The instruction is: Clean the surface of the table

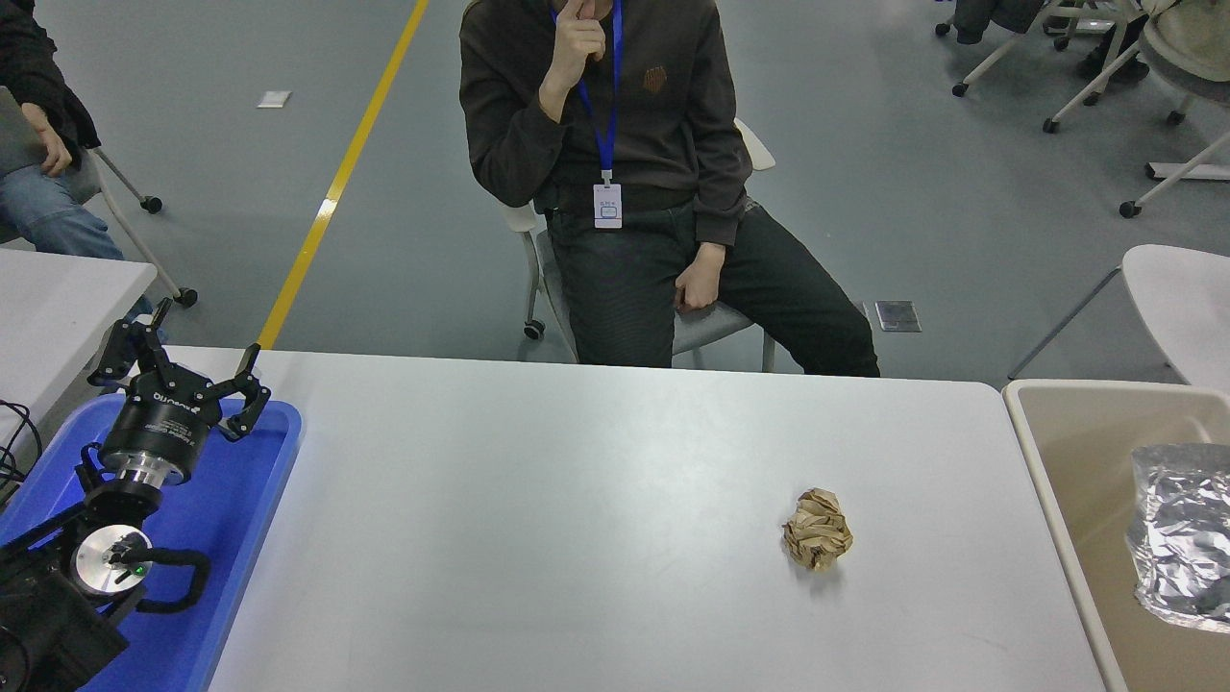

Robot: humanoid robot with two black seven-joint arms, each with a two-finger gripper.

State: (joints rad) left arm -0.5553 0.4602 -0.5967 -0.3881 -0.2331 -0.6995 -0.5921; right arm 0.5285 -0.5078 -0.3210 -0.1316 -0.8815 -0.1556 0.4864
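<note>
A paper ball (pixel 817 542) lies right of centre on the bench (pixel 596 500). The left end effector (pixel 183 370), lower left over the tray (pixel 245 500), is spread apart.

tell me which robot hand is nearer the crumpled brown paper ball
Only the left hand can be judged: it is parked open over the blue tray, far to the left of the paper ball on the table surface. The right hand is out of view.

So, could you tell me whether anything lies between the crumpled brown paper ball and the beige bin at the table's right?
Nothing visible does: only bare table surface separates the paper ball from the beige bin.
</note>
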